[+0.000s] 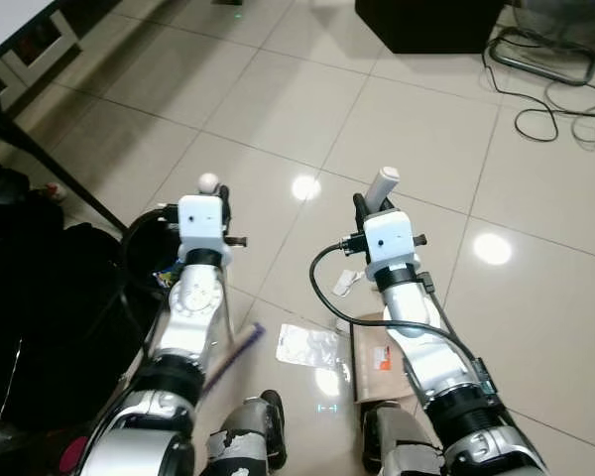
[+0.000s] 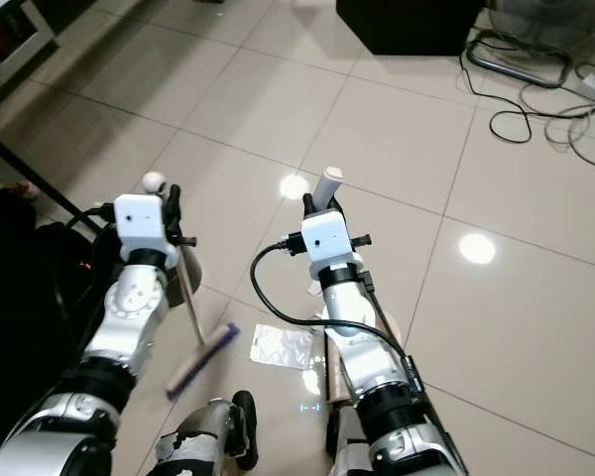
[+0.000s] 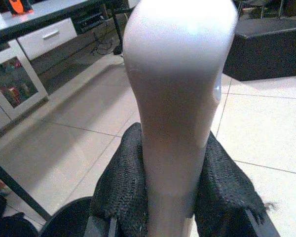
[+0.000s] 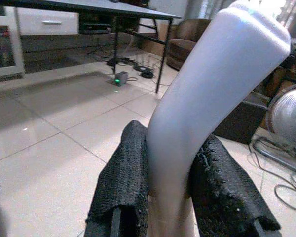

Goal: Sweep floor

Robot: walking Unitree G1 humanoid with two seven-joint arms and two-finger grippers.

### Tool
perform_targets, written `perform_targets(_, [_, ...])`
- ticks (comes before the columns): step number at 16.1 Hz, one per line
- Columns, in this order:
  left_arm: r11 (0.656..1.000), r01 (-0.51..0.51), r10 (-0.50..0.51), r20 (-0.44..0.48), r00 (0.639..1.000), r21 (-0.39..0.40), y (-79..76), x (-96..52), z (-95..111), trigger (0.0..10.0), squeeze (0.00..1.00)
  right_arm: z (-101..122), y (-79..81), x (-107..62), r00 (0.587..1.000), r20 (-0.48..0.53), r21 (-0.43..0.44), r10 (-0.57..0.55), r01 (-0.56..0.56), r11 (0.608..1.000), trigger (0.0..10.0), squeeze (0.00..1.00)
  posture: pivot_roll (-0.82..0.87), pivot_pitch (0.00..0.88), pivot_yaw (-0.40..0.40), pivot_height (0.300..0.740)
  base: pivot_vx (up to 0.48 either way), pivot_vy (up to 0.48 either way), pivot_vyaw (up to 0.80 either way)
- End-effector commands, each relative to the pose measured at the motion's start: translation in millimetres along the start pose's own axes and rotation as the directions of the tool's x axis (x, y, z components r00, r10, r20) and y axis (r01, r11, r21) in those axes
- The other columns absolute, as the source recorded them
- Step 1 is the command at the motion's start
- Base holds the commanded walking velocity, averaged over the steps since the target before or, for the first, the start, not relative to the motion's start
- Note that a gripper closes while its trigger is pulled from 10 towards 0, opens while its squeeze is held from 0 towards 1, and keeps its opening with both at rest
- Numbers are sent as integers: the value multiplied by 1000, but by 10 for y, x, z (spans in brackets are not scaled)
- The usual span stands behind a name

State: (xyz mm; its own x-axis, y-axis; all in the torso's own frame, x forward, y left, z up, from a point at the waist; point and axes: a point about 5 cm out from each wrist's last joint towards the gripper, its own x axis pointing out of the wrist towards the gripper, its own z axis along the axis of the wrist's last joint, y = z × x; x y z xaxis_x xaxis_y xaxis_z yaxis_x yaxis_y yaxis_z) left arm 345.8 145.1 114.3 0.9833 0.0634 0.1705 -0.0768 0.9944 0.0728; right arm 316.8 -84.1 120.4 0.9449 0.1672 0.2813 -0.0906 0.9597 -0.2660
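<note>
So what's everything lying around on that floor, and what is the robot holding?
Broom: one, pale handle with purple-edged head, held by the left gripper, head near the robot's feet.
Dustpan handle: one, white, upright in the right gripper.
Plastic wrapper: one, clear, on the tiles between the arms.
Dustpan pan: one, brown, beside the wrapper under the right arm.
Cables: a black tangle, far right.
Black box: one, at the far edge.
Desk: one, white top, black legs, far left.
Left gripper: black fingers shut on the broom.
Right gripper: black fingers shut on the dustpan handle.
</note>
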Motion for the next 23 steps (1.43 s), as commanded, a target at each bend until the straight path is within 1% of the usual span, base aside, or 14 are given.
perform_targets(1, [999,-45,44,-36,998,-15,11,-41,-93,10000,0,-88,131,-89,997,-71,73,-6,11,997,10000,0,88,365,117,740,0,0,0])
perform_targets(3, [995,-87,85,-39,996,-40,16,-24,-100,10000,0,-55,137,-82,994,-89,129,-63,74,989,10000,0,57,370,118,740,0,0,0])
perform_targets(5, [991,-120,117,-44,992,-65,12,12,-87,10000,0,-22,153,-70,992,-89,140,-86,98,985,10000,0,38,365,113,740,0,0,0])
perform_targets(6, [990,-115,112,-45,993,-77,-48,61,-50,10000,0,9,214,-55,995,-77,138,-65,75,988,10000,0,40,367,111,740,0,0,0])
perform_targets(8, [988,-78,76,-25,997,-133,-183,149,59,10000,0,42,303,-27,998,-62,131,-19,27,991,10000,0,49,380,113,740,0,0,0])
perform_targets(9, [986,-50,49,-11,999,-157,-246,174,105,10000,0,34,316,-21,998,-69,132,-12,22,991,10000,0,53,385,112,740,0,0,0])
perform_targets(10, [986,-41,40,-7,999,-164,-268,183,122,10000,0,30,320,-18,997,-72,131,-9,19,991,10000,0,54,385,111,740,0,0,0])
perform_targets(12, [976,18,-11,35,999,-217,-392,197,210,10000,0,-1,286,3,996,-89,133,-22,34,991,10000,0,68,370,111,740,0,0,0])
perform_targets(15, [958,43,-27,62,998,-282,-476,169,266,10000,0,-39,193,52,993,-106,127,-49,63,990,10000,0,77,364,116,740,0,0,0])
perform_targets(17, [942,31,-6,76,997,-333,-497,197,347,10000,0,-70,143,71,991,-118,125,-63,77,989,10000,0,80,343,118,740,0,0,0])
perform_targets(19, [913,0,44,98,994,-408,-506,297,524,10000,0,-72,94,102,989,-122,137,-82,98,986,10000,0,70,314,119,740,0,0,0])
perform_targets(20, [904,-1,51,105,993,-427,-516,329,577,10000,0,-64,79,118,989,-120,140,-85,101,985,10000,0,64,304,119,740,0,0,0])
perform_targets(22, [887,12,43,108,993,-462,-562,413,688,10000,0,-62,9,184,988,-120,144,-94,111,983,10000,0,48,278,115,740,0,0,0])
perform_targets(23, [886,33,24,116,993,-462,-578,447,738,10000,0,-58,-32,210,988,-119,147,-100,117,982,10000,0,45,265,105,740,0,0,0])
